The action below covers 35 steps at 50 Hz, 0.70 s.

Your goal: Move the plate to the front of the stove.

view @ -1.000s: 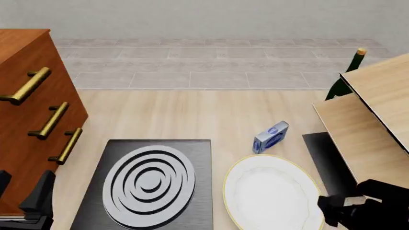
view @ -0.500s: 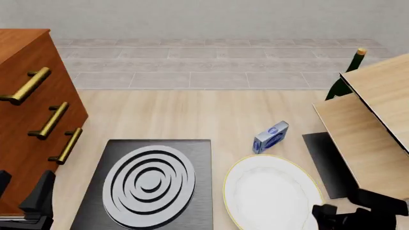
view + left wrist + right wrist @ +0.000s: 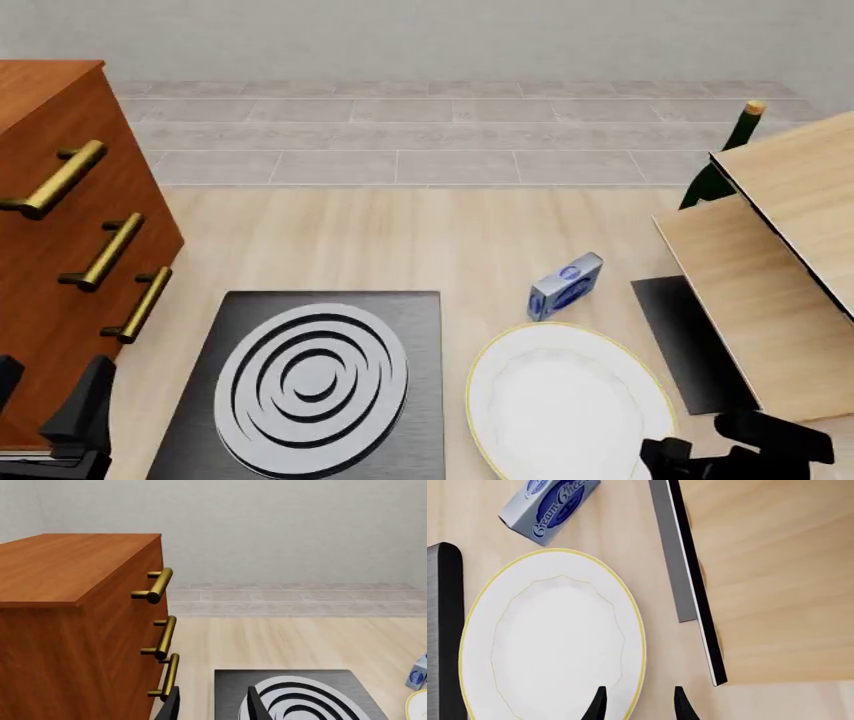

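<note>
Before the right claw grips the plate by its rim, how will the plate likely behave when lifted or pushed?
The plate looks stiff and probably breakable, so grip gently. It is wide, and the right claw straddles only one edge, so it may sag or tilt when lifted. Its glossy surface and thin gold rim look slippery. Lying flat on the table, it should slide rather than tip.

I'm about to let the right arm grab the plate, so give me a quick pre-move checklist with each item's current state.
1. Right gripper open: ok, fingers apart.
2. Fingers straddling the plate rim: ok by the right wrist view, one finger over the plate, one outside it.
3. Gripper height against the rim: cannot tell.
4. Plate free of the cream cheese box: ok, a gap shows.
5. Plate off the stove: ok, beside it.
6. Left gripper out of the way: ok, by the cabinet.
</note>
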Tool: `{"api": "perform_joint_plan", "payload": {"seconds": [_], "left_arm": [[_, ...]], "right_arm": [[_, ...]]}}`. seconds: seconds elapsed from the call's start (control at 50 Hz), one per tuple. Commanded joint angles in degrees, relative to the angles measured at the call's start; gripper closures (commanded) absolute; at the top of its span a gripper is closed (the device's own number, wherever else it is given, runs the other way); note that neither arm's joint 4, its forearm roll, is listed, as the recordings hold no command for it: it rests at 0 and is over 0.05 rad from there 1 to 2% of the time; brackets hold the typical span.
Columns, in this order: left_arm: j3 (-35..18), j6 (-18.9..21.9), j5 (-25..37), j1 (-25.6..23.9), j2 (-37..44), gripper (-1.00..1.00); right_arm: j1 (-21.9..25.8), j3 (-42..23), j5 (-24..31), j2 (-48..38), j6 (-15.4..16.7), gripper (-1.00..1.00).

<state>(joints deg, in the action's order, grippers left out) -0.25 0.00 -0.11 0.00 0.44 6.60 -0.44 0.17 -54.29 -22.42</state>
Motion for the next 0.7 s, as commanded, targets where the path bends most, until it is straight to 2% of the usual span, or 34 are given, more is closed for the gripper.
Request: {"api": "perform_joint_plan", "payload": {"seconds": [0.02, 0.16, 0.32, 0.7], "left_arm": [[0.00, 0.00, 0.00, -0.01, 0.00, -1.00], [0.00, 0.01, 0.00, 0.01, 0.00, -1.00], [0.00, 0.00, 0.00, -0.01, 0.00, -1.00], [0.00, 0.01, 0.00, 0.01, 0.00, -1.00]], "right_arm": [[1.07, 0.40, -4.14, -4.17, -0.99, -1.00], [2.03, 0.43, -10.66, -10.62, -1.90, -1.00], [2.45, 0.43, -13.69, -13.96, -2.29, -1.00], [2.25, 0.43, -13.06, -12.49, -1.52, -1.00]]}}
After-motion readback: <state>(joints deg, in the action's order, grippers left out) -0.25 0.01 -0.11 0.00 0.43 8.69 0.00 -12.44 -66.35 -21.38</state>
